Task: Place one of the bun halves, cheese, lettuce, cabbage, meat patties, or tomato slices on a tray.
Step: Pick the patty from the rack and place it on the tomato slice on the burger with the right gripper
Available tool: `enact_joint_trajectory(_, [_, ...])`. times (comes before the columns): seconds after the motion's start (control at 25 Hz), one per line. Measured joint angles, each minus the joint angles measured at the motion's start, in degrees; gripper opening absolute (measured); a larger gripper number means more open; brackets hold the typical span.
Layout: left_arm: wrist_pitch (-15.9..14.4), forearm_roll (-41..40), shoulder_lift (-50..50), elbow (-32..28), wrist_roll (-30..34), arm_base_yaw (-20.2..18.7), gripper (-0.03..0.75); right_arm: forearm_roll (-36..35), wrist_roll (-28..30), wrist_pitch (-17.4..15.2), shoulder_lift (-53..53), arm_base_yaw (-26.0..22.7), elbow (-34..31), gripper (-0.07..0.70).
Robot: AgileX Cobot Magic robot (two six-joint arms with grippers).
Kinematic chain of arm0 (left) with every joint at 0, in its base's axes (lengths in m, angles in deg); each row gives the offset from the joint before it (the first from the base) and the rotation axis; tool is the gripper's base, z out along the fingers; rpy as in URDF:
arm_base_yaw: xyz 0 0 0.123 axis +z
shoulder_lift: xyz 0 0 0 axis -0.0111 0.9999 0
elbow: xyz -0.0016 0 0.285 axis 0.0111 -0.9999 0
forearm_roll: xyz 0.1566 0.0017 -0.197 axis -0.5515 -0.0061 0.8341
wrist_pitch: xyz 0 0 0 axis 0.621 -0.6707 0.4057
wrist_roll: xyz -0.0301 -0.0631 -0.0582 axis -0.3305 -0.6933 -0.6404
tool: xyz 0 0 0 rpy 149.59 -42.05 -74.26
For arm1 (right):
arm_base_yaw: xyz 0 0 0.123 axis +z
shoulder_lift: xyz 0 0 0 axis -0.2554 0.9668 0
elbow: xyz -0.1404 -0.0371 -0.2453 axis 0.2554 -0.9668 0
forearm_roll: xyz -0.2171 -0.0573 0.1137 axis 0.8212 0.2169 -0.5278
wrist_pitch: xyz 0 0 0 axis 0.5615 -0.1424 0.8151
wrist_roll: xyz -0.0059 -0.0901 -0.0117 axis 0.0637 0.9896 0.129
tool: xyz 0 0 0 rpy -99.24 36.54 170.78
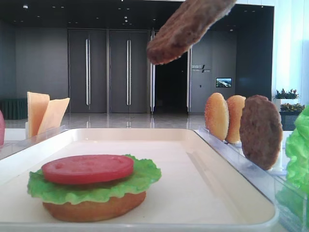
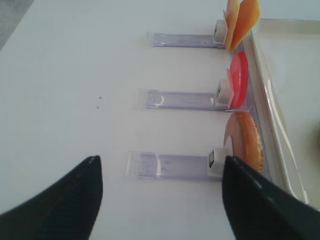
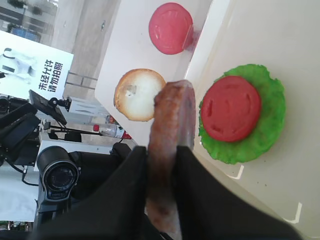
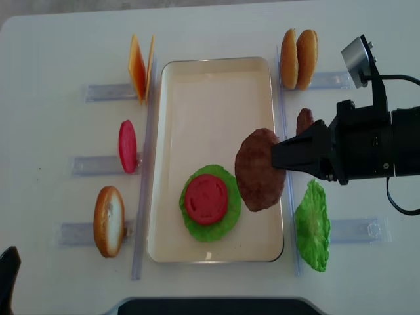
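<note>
Brown patty [image 4: 260,169] pinched in right gripper [image 4: 283,153], above tray [image 4: 216,72] beside tomato [image 4: 206,199] | left gripper [image 2: 160,192] wide, idle | risk: tilted release lands patty off stack

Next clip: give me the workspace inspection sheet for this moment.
Surface: white table, tray between the racks.
Job's things: tray holds a bun half topped with lettuce and a tomato slice; a patty is held in the air over the tray's right side.
Clutter: clear racks on both sides with spare cheese, tomato, buns, patty and lettuce.
Grippers: right gripper shut on the patty; left gripper open, empty, over the table.
Cables: one black cable at the right arm.
Surroundings: dark hall with double doors.
</note>
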Motion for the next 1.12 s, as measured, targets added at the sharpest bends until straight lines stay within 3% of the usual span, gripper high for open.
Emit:
enact_joint_trajectory(0.4, [0.00, 0.00, 0.00, 0.00, 0.00, 0.00, 0.573, -9.63, 7.82, 0.38, 11.31, 7.23, 0.00, 0.156])
enact_joint_trajectory(0.72, [0.00, 0.00, 0.00, 0.00, 0.00, 0.00, 0.573, -18.56, 14.35, 0.69, 17.56, 10.36, 0.00, 0.156])
enact_joint_trajectory(1.12, [0.00, 0.00, 0.00, 0.00, 0.00, 0.00, 0.573, -20.05, 15.83, 3.85, 22.63, 15.69, 4.39, 0.156])
